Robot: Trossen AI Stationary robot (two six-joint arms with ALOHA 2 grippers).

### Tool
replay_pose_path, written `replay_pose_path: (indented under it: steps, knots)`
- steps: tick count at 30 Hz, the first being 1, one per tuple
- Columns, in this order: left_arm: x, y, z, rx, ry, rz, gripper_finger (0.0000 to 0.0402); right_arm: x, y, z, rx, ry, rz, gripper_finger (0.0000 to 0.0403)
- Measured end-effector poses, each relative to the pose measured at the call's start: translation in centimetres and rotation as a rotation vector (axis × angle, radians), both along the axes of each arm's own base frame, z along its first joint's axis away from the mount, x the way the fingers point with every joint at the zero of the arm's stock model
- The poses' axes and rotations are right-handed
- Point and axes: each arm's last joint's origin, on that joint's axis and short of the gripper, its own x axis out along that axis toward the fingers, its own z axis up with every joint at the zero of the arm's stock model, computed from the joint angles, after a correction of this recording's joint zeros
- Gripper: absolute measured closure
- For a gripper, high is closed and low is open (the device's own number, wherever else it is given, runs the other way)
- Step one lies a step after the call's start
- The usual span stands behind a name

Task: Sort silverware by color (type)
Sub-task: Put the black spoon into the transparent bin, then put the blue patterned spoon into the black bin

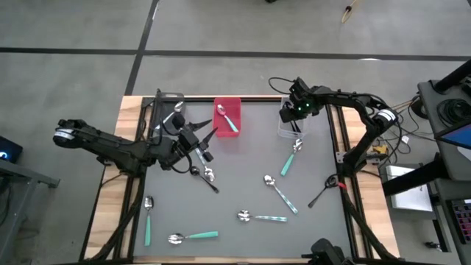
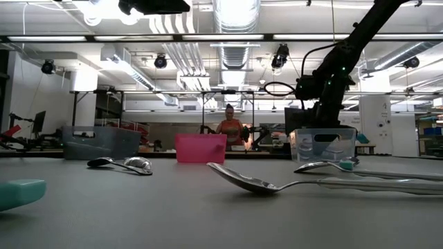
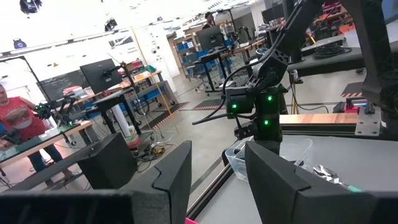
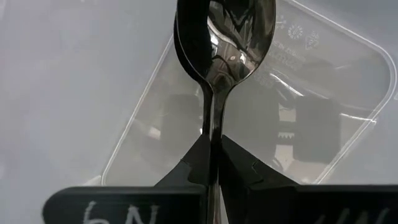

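Black spoon (image 4: pixel 217 56) pinched about level in clear bin (image 4: pixel 323 124).

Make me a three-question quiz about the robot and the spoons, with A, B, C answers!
1. Where does the right end effector hang?
A. over the red bin
B. over the clear bin
C. down by the floor

2. What colour is the bin holding one teal-handled spoon?
A. blue
B. red
C. yellow

3. What is the right end effector doing?
A. open and empty
B. shut on a dark spoon
C. out of sight

Answers:
1 B: the high view shows it above the clear bin.
2 B: the spoon lies in the red bin.
3 B: the right wrist view shows the fingers pinching the spoon's handle.
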Motion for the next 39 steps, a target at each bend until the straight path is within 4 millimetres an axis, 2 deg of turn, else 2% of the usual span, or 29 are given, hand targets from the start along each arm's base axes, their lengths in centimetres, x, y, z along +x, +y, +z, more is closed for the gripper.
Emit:
replay_pose_path:
  steps: [4, 17, 24, 31, 35, 39]
  knots:
    - [0.0, 0.0, 0.0, 0.000, 0.000, 0.000, 0.0271, 0.0, 0.0, 0.0, 0.000, 0.000, 0.000, 0.0387]
    - [0.0, 0.0, 0.0, 0.000, 0.000, 0.000, 0.0271, 0.0, 0.0, 0.1, -0.002, -0.001, 0.002, 0.0326]
    - [0.0, -0.1, -0.4, -0.024, 0.018, -0.006, 0.0271, 0.4, 0.3, 2.3, -0.065, -0.047, 0.025, 0.0324]
    - [-0.2, -0.5, -2.7, -0.174, 0.118, -0.008, 0.0271, 1.2, 3.0, 6.2, -0.183, -0.137, 0.123, 0.0336]
    - [-0.8, -0.7, -4.6, -0.310, 0.185, 0.012, 0.0271, 1.9, 5.4, 8.6, -0.278, -0.168, 0.182, 0.0340]
    - [-1.3, -1.0, -5.9, -0.460, 0.258, -0.044, 0.0271, 2.6, 8.4, 10.7, -0.370, -0.201, 0.251, 0.0338]
